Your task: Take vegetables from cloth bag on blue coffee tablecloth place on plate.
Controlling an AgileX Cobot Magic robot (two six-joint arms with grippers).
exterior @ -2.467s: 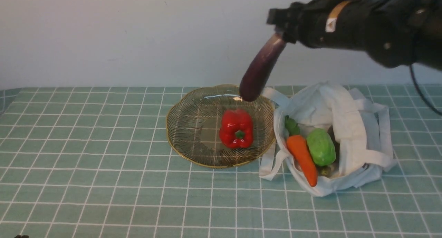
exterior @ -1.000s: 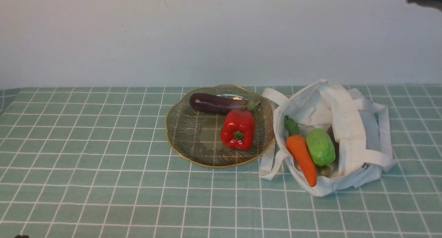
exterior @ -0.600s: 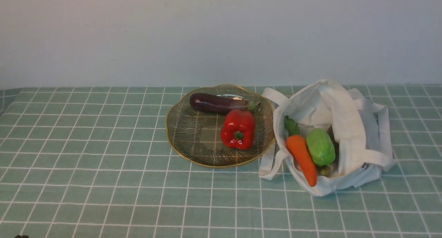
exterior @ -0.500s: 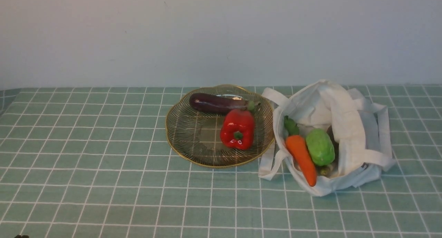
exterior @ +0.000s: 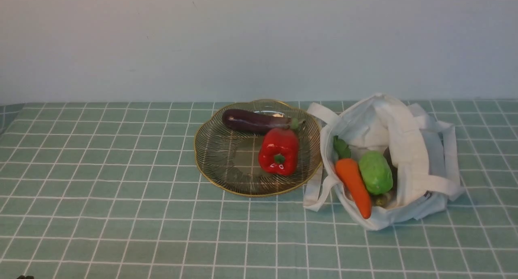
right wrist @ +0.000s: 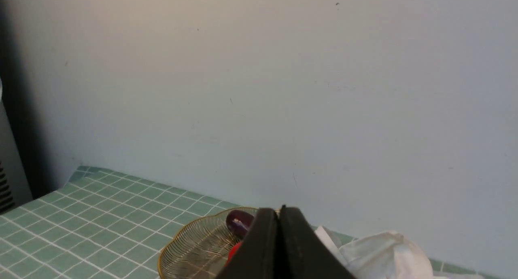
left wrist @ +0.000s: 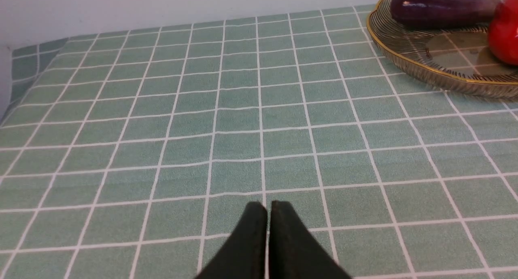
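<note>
Purple eggplant (exterior: pixel 255 122) lies in plate (exterior: pixel 243 193) behind red pepper (exterior: pixel 278 151); carrot (exterior: pixel 354 186) & lumpy green veg (exterior: pixel 376 172) sit in cloth bag (exterior: pixel 408 141) beside plate; risk: next grab snags soft fabric, dragging bag into plate; left end effector (left wrist: pixel 268 208) low over tablecloth (exterior: pixel 121 190), right end effector (right wrist: pixel 278 214) raised, both pressed together, empty; 2.5 s earlier eggplant hung from right end effector above plate.

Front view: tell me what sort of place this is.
Probably a staged tabletop for robot trials, not a lived-in kitchen: a checked tablecloth against a bare wall, a cloth bag of vegetables, a plate.
</note>
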